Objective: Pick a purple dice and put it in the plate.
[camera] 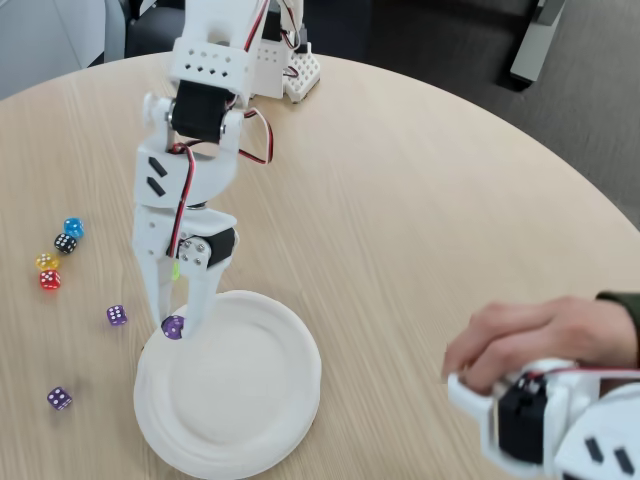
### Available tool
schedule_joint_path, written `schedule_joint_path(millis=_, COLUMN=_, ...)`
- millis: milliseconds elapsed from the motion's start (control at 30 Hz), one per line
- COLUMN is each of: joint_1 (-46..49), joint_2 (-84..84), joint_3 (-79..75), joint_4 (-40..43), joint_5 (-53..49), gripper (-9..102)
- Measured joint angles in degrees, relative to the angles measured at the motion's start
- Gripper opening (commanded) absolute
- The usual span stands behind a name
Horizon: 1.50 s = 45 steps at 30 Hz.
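In the fixed view my white gripper [173, 327] points down at a slant and is shut on a purple dice [173, 326], held between its fingertips just over the left rim of the white paper plate [260, 420]. Two more purple dice lie on the wooden table to the left, one [117, 315] close to the plate and another [59, 398] nearer the front edge.
A cluster of other dice sits at the far left: blue [73, 227], black [65, 243], yellow [46, 262] and red [50, 280]. A person's hand [530, 340] rests on a second white arm [540, 420] at the bottom right. The arm's base [290, 70] stands at the table's far edge.
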Motion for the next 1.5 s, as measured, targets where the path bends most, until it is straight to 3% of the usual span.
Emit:
schedule_joint_path(millis=567, joint_1=-0.6, joint_2=0.0, joint_3=0.0, joint_4=0.0, joint_5=5.2, gripper=0)
schedule_joint_path(millis=900, joint_1=-7.3, joint_2=0.0, joint_3=0.0, joint_4=0.0, joint_5=8.5, gripper=0)
schedule_joint_path(millis=1067, joint_1=-7.0, joint_2=0.0, joint_3=0.0, joint_4=0.0, joint_5=8.1, gripper=3)
schedule_joint_path(millis=1200, joint_1=-7.5, joint_2=0.0, joint_3=0.0, joint_4=0.1, joint_5=7.6, gripper=12)
schedule_joint_path(millis=1500, joint_1=-7.0, joint_2=0.1, joint_3=0.0, joint_4=0.1, joint_5=10.3, gripper=0)
